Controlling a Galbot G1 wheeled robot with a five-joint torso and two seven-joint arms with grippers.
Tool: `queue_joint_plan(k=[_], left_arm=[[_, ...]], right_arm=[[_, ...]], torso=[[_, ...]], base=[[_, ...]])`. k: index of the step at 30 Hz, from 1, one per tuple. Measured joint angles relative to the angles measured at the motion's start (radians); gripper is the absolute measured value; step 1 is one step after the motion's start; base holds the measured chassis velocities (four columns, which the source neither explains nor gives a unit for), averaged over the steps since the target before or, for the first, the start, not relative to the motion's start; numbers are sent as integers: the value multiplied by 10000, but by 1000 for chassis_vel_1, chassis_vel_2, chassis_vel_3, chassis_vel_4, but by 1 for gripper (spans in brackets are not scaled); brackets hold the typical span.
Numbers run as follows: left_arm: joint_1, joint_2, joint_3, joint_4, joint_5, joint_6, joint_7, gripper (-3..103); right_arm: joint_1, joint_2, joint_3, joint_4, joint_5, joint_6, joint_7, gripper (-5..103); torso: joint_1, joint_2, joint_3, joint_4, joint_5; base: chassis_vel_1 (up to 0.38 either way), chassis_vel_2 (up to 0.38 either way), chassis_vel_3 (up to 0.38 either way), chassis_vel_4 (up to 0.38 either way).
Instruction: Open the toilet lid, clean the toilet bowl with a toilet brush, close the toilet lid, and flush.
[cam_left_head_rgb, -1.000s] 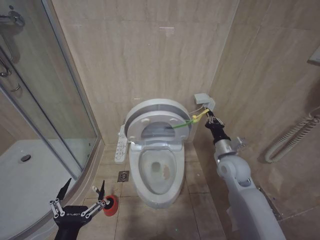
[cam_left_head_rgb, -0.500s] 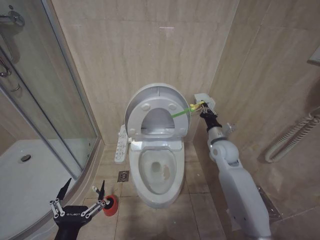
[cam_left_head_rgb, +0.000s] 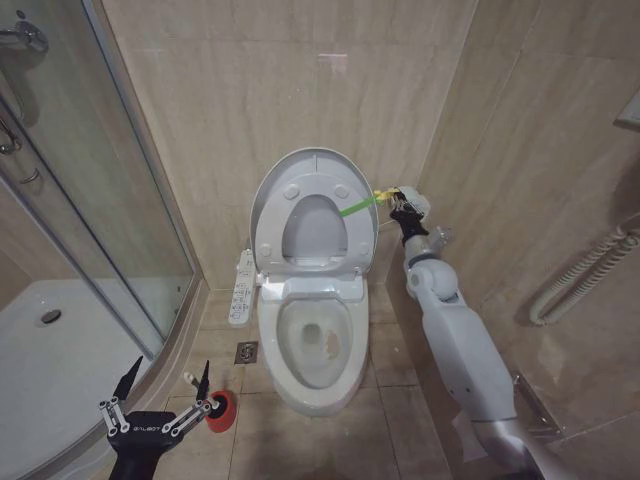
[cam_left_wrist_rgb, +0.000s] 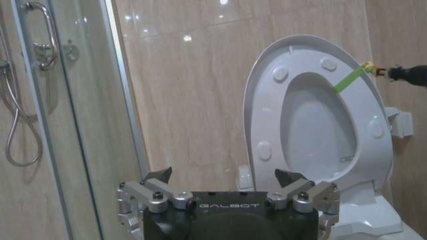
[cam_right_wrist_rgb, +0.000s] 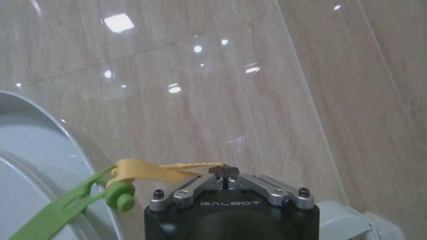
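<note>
The toilet lid (cam_left_head_rgb: 308, 205) stands upright against the back wall, its underside with round bumpers facing me. A yellow-green strap (cam_left_head_rgb: 357, 207) runs from its edge to my right gripper (cam_left_head_rgb: 396, 199), which is shut on the strap's yellow end (cam_right_wrist_rgb: 157, 173) beside the lid's rim (cam_right_wrist_rgb: 40, 145). Below, the toilet bowl (cam_left_head_rgb: 314, 343) lies uncovered. The toilet brush sits in its red cup (cam_left_head_rgb: 220, 411) on the floor, just right of my open left gripper (cam_left_head_rgb: 168, 372). The left wrist view shows the raised lid (cam_left_wrist_rgb: 313, 120) beyond the open left gripper (cam_left_wrist_rgb: 223, 177).
A curved glass shower enclosure (cam_left_head_rgb: 90, 200) and white shower tray (cam_left_head_rgb: 40, 350) close off the left. A button panel (cam_left_head_rgb: 240, 288) hangs at the bowl's left, with a floor drain (cam_left_head_rgb: 246, 352) in front. Tiled walls meet behind the toilet; a coiled hose (cam_left_head_rgb: 580, 275) hangs on the right.
My right gripper has pulled the strap back toward the wall. The lid has swung from half-raised to upright. The left arm has not moved.
</note>
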Motion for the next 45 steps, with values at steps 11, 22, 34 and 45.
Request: queue_joint_plan(k=[11, 22, 34, 45], left_arm=[[-1, 0, 0, 0, 0, 0, 0, 100], [-1, 0, 0, 1, 0, 0, 0, 100], [0, 0, 0, 0, 0, 0, 0, 100], [-1, 0, 0, 0, 0, 0, 0, 100]], right_arm=[[1417, 418, -612, -1632, -442, 838, 140, 0], [2294, 718, -872, -2507, -969, 1193, 368, 0], [3080, 796, -1207, -3516, -1566, 1405, 477, 0], [3353, 772, -1319, -4285, -2232, 1757, 466, 0]], torso=[[0, 0, 0, 0, 0], [-1, 0, -1, 2, -2], [-1, 0, -1, 1, -1], [-1, 1, -1, 1, -1]], base=[[0, 0, 0, 0], [0, 0, 0, 0], [0, 0, 0, 0], [0, 0, 0, 0]])
